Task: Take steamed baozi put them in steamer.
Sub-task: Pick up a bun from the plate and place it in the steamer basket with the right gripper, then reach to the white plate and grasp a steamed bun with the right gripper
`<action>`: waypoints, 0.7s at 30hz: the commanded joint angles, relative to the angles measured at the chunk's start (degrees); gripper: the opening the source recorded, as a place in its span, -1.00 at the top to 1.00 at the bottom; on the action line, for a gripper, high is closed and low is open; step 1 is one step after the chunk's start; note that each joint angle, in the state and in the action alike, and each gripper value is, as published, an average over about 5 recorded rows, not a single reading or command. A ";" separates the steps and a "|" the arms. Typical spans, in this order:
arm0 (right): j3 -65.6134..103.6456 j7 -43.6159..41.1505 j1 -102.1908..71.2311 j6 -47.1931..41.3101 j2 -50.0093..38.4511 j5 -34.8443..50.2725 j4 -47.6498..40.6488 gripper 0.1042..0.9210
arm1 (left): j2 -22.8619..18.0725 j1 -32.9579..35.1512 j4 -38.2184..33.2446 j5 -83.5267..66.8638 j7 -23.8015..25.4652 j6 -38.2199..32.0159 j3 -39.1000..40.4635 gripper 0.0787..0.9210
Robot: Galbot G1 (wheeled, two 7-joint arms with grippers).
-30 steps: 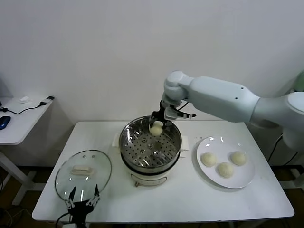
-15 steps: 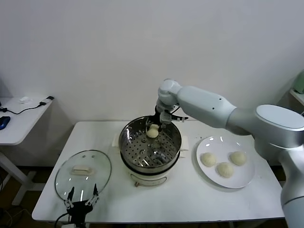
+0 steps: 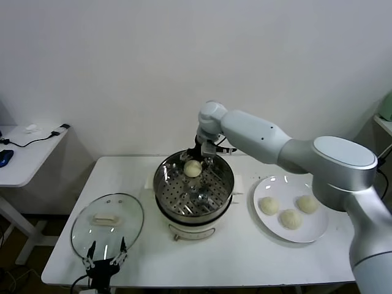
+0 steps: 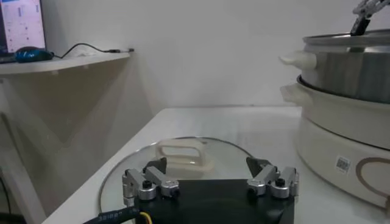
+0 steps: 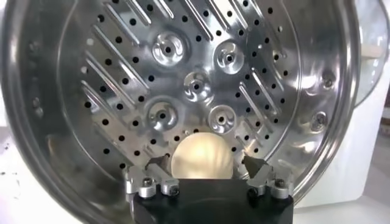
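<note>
Head view shows the right hand (image 3: 197,160) has dropped lower and slid toward the left of the steamer (image 3: 193,187) compared with a second ago, so the baozi (image 3: 192,168) it's let go of is now down inside the pot near the back wall, not up at the rim anymore. Right wrist view has the fingers spread open on both sides of that bun (image 5: 202,156), which rests on the perforated tray (image 5: 195,79). My guess is the letting-go step is done, and moving the hand away comes next. Count: four baozi total, one in the steamer and three on the white plate (image 3: 318,231) on the counter (image 3: 245,257), well apart from the steamer. One glass lid (image 3: 107,223), with the left hand (image 3: 107,262) parked right by it, fingers spread and holding nothing.
</note>
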 commanded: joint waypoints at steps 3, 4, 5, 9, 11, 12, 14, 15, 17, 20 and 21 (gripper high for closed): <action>-4.42 -7.48 10.76 -2.78 -8.60 21.77 8.75 -0.76 | -0.02 0.29 -0.27 0.14 0.04 -0.03 0.04 -0.77; -6.16 -8.56 13.52 -4.99 -11.15 27.16 10.35 -0.76 | -0.02 0.32 -0.30 0.16 0.05 -0.05 0.06 -0.77; -8.02 -9.45 16.24 -7.40 -13.53 32.49 11.62 -0.76 | -0.01 0.35 -0.32 0.19 0.06 -0.05 0.09 -0.77; -17.55 -12.68 25.47 -17.89 -22.85 48.87 13.24 -0.76 | 0.06 0.33 -0.39 0.32 0.11 -0.09 0.30 -0.77; -21.99 -13.60 27.73 -22.72 -27.16 51.21 13.51 -0.76 | 0.11 0.27 -0.45 0.34 0.12 -0.12 0.43 -0.77; -25.00 -13.21 28.64 -25.76 -29.81 51.31 14.38 -0.76 | 0.15 0.22 -0.48 0.34 0.14 -0.13 0.50 -0.77; -30.62 -11.37 29.85 -31.09 -34.61 50.84 17.14 -0.76 | 0.23 0.10 -0.55 0.34 0.17 -0.11 0.60 -0.77; -33.94 -9.98 30.36 -34.27 -37.37 50.61 19.32 -0.76 | 0.28 0.02 -0.58 0.34 0.18 -0.10 0.60 -0.77; -38.53 -7.27 30.75 -39.92 -41.26 50.27 23.65 -0.76 | 0.42 -0.12 -0.62 0.31 0.21 -0.08 0.53 -0.77; -43.83 -3.74 30.55 -48.43 -44.83 51.81 30.21 -0.76 | 0.67 -0.37 -0.38 0.22 0.23 -0.17 0.30 -0.77; -44.77 -2.45 30.01 -51.30 -45.51 52.87 32.30 -0.76 | 0.73 -0.49 -0.25 0.20 0.23 -0.22 0.24 -0.77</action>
